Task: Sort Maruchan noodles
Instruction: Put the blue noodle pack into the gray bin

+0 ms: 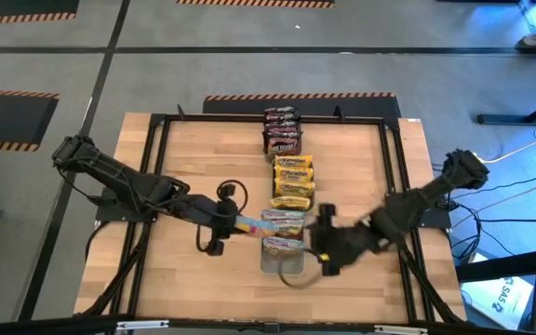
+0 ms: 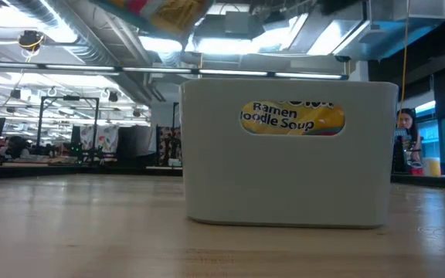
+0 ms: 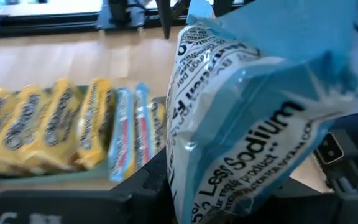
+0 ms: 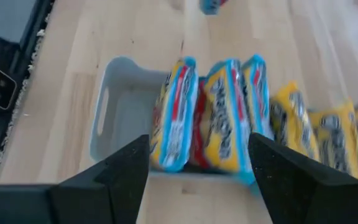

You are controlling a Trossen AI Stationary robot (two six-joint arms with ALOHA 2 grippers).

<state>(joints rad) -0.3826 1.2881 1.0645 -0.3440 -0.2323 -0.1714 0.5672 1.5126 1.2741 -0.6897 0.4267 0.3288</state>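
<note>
Left wrist view showed left tool [image 1: 233, 221] pinching a crinkly blue-and-white plastic noodle packet [image 3: 241, 124] above the wooden worktop [image 1: 194, 167], beside the grey bin [image 4: 120, 118]. Looked light, soft, slippery, contents brittle; best gripped at an edge. Right tool [image 4: 197, 171] spread, empty.

Two dark six-joint arms reach inward from the table's sides. The left gripper [image 1: 234, 221] is clamped on a crinkly blue plastic noodle packet [image 3: 247, 118]. The right gripper [image 4: 197, 165] holds nothing, its fingers [image 4: 126, 165] spread wide.
</note>
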